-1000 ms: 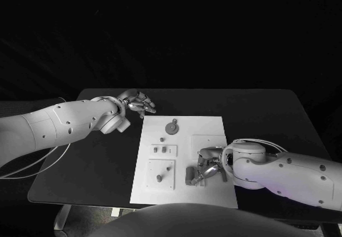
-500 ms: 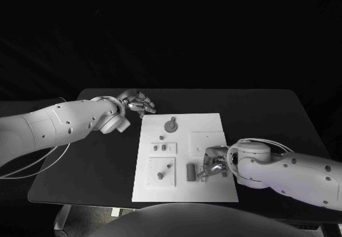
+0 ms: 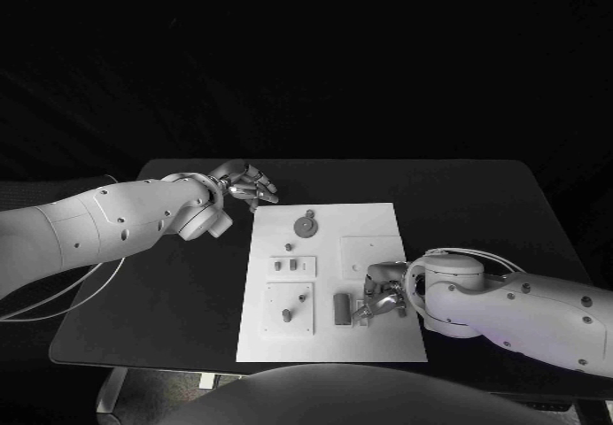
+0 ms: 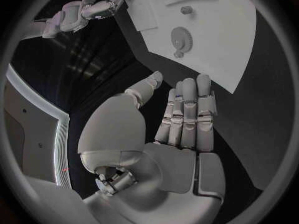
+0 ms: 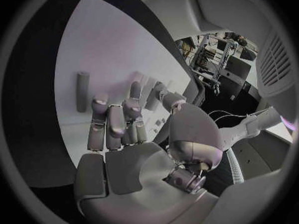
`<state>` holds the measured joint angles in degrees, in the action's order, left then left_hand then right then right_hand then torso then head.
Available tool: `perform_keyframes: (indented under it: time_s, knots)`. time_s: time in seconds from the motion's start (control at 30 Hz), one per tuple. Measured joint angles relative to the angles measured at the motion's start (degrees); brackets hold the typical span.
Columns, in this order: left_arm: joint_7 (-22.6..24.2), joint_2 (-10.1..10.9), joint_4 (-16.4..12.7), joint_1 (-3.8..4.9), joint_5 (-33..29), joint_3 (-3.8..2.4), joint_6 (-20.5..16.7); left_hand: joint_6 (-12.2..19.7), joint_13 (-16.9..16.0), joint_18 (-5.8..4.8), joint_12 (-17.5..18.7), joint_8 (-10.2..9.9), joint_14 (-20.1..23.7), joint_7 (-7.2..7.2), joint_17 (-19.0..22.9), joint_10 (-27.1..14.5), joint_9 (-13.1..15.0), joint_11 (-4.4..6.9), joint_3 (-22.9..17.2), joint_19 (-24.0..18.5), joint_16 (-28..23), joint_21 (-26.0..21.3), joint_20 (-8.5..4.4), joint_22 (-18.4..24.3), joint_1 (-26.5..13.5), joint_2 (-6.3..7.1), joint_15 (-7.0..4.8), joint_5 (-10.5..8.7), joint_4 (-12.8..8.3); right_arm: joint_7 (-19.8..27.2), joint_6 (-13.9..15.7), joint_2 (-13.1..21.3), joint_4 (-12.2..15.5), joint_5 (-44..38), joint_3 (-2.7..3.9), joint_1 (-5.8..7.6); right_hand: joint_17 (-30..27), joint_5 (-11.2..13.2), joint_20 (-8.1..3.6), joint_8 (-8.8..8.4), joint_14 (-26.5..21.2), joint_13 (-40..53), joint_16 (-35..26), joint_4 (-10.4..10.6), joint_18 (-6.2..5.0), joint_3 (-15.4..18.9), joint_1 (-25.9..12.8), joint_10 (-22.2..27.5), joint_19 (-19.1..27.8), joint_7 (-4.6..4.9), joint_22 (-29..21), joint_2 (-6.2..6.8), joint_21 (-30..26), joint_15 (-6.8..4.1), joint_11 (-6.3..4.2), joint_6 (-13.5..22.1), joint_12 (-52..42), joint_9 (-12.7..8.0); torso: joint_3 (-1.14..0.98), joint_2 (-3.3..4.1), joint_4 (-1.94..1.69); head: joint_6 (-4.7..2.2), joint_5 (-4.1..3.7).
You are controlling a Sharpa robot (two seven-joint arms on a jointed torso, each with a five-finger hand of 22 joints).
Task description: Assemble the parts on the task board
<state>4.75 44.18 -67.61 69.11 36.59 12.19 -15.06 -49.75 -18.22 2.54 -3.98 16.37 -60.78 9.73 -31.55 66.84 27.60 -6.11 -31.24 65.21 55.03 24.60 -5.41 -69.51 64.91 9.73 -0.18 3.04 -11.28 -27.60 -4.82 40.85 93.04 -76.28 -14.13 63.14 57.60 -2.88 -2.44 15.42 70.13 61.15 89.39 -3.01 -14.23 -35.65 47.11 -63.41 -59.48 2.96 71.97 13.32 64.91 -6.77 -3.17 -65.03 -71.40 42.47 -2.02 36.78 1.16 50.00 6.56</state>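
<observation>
Board (image 3: 370,221), two hands (image 3: 381,299), one loose part (image 3: 341,310).

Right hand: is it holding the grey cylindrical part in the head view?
No. The grey cylindrical part lies flat on the task board, beside the right hand, whose fingers hold nothing.

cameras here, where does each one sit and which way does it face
Head view: on the robot's head, looking down at the white board on the black table; both arms come in.
Left wrist view: behind the left hand, facing the board's corner with the round part.
Right wrist view: behind the right hand, facing the board and a short grey bar.
Shared: head and right wrist views both show that bar beside the right hand.
</observation>
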Motion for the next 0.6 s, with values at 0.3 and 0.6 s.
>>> perform_keyframes:
  time_s: [0.3,0.6]
  knots:
    - [0.0,0.1,0.0,0.0,0.0,0.0,0.0,0.0,0.0,0.0,0.0,0.0,0.0,0.0,0.0,0.0,0.0,0.01,0.0,0.0,-0.2,0.0,0.04,0.0,0.0,0.0,0.0,0.0,0.0,0.1,2.0,4.0,0.4,1.8,0.69,1.47,-0.8,0.0,0.0,-0.8,-0.1,-0.3,0.0,-0.4,0.0,0.1,0.2,-0.2,0.0,0.62,-0.1,-0.16,0.0,-0.08,0.2,0.8,0.2,-0.1,0.04,-0.01,0.04,0.0,-0.24]
    - [0.0,0.3,-0.1,0.0,0.1,-0.01,0.0,0.0,0.0,0.0,0.0,0.2,0.0,-0.01,-0.2,0.0,0.0,0.01,0.2,-0.1,-0.2,0.0,0.09,-0.1,0.0,-0.02,0.0,0.0,0.5,-0.7,1.3,7.6,-0.6,3.7,0.91,3.73,-2.0,0.0,-0.17,-1.04,-1.1,-0.4,0.0,-0.9,0.0,0.3,0.7,0.0,0.3,0.76,-0.1,-0.68,0.0,0.1,0.43,1.2,0.4,-0.1,0.04,-0.02,0.09,0.0,-0.8]
